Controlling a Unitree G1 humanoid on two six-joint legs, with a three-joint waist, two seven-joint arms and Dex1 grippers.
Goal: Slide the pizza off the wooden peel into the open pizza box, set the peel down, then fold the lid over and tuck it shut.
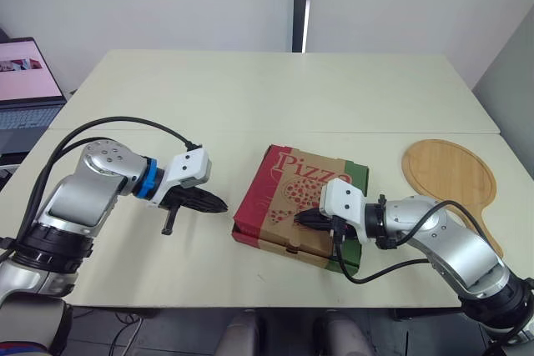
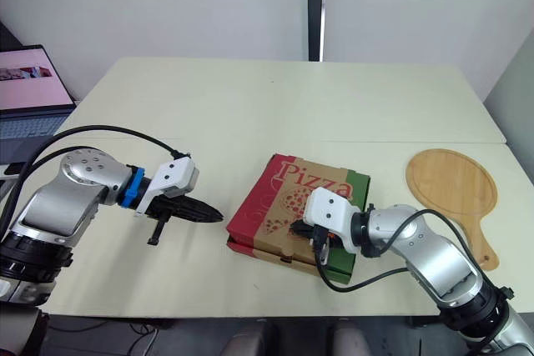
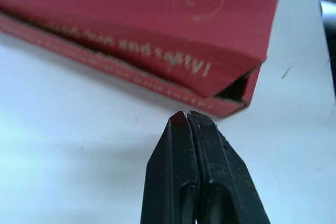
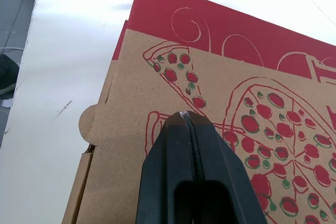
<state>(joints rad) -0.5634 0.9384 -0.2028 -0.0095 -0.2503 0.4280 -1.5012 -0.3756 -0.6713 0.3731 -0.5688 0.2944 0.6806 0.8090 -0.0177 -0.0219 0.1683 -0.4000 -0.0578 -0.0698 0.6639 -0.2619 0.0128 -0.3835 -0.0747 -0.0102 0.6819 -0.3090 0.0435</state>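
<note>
Left eye view is showing the pizza box (image 1: 288,193) lying closed near the front middle of the pale surface (image 1: 250,97), its printed lid (image 1: 304,174) folded down over the base. The right hand (image 1: 304,218) is resting on the lid near its front edge, and in the right wrist view its two black fingers (image 4: 173,145) are pressing together, holding nothing. At 9 o'clock from the box the left hand (image 1: 219,204) is pointing at the box's red side, just beside it, with its fingers (image 3: 176,150) also lying together and empty. In the left wrist view a dark gap is showing at the box's corner between lid and base. The wooden peel (image 1: 446,174) is lying flat at 3 o'clock from the box, apart from it. A laptop (image 1: 25,81) is sitting open at about 10 o'clock, at the left edge.
</note>
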